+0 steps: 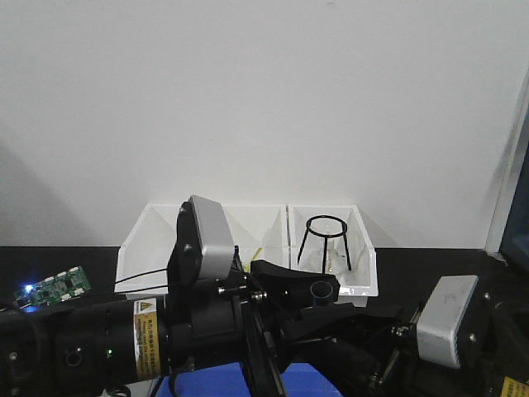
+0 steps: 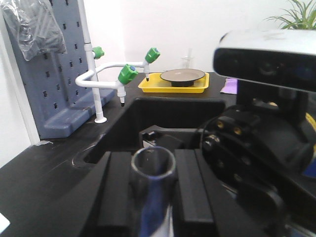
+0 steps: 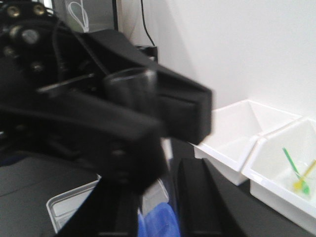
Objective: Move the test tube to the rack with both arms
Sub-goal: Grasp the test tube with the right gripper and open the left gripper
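Observation:
The clear glass test tube (image 2: 150, 197) stands between the two black fingers of my left gripper (image 2: 152, 159), its open rim facing the left wrist camera. In the front view the left gripper (image 1: 318, 296) holds the tube (image 1: 321, 289) low in the middle, in front of the white bins. In the right wrist view the tube's top (image 3: 129, 88) sits in the left gripper's jaws, right above my right gripper (image 3: 159, 174). The right gripper's jaws stand apart, one finger (image 3: 197, 197) in plain view, the other behind the left gripper. The rack is out of view.
Two white open-fronted bins (image 1: 248, 217) stand at the back wall; the right one holds a black wire stand (image 1: 326, 240) over glassware. A blue object (image 3: 158, 222) and a pale tray (image 3: 69, 207) lie below the grippers. A sink (image 2: 163, 113), green-knobbed faucet (image 2: 127, 73) and yellow tray (image 2: 173, 86) show in the left wrist view.

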`<state>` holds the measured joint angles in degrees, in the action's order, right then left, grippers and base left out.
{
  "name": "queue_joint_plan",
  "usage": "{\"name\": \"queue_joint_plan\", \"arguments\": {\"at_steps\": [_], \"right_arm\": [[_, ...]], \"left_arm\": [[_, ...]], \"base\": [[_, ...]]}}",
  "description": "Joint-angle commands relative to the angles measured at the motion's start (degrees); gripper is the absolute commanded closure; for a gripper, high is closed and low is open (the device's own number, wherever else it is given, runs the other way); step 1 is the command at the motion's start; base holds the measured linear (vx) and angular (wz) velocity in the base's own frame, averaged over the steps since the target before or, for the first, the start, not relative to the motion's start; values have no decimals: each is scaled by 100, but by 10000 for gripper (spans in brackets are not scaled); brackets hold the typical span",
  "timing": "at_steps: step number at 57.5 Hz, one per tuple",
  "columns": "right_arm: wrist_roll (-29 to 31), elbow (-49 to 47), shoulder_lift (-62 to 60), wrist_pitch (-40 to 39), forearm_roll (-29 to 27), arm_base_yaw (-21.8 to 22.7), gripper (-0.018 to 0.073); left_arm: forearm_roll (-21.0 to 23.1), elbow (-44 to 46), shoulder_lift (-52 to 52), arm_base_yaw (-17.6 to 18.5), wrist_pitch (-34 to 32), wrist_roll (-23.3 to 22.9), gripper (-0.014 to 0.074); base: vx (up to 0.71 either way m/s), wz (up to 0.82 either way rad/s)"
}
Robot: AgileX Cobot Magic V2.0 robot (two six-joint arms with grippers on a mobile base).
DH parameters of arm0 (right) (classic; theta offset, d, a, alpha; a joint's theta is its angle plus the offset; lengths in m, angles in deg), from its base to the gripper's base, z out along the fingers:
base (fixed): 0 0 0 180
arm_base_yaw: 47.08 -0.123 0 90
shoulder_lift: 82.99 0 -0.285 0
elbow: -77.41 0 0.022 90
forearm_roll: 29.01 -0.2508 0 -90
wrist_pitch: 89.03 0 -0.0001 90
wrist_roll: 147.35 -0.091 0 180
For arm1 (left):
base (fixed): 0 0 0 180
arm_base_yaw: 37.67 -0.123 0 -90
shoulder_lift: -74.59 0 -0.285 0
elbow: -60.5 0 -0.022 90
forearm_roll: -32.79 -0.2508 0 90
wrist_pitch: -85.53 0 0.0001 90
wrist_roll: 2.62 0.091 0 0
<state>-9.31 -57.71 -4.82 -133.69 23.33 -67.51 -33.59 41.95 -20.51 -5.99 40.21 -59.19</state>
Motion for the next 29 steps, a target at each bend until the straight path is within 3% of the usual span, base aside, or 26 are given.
{"name": "queue_joint_plan", "arguments": {"at_steps": [1,7,18,29], "right_arm": [[31,-198,-107,-489,-355,17,462],[31,-198,-107,-530,-355,17,575],[31,-198,-107,-519,-355,17,571],[31,-198,-107,-429,-355,17,571]], "left_arm": [[236,185,190,23,-200,-29,593],[236,185,190,23,-193,-29,585],[231,185,190,23,-180,-29,515],[225,185,207,23,-193,-84,326]], "base": [[0,0],[0,0],[0,0],[0,0]]}}
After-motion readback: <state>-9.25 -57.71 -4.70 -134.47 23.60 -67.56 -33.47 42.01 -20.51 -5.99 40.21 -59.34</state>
